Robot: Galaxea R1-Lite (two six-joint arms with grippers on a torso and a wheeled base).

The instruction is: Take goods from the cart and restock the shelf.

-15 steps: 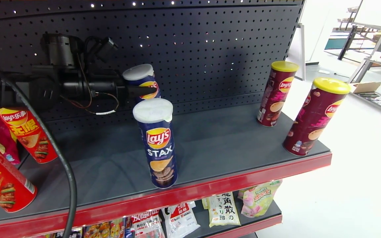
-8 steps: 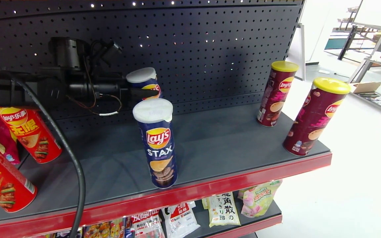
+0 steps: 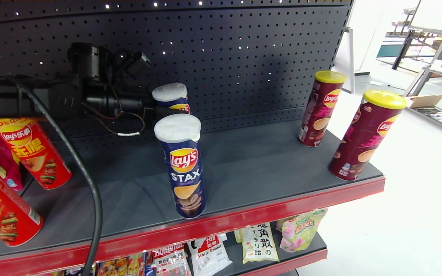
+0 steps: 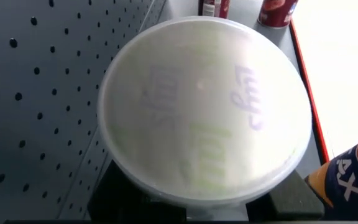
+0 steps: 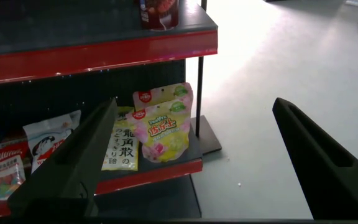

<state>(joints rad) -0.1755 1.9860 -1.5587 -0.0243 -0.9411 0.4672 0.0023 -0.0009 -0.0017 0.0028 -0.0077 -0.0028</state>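
Head view gives you the left pincer clamped on the upper body of a blue can. The can is upright, long axis vertical, near the pegboard and straight behind the front can on the shelf. Its base is hidden, so you cannot tell if it is seated. Your right pincer hangs wide and empty by the lower shelf, so the left arm is the nearer one.
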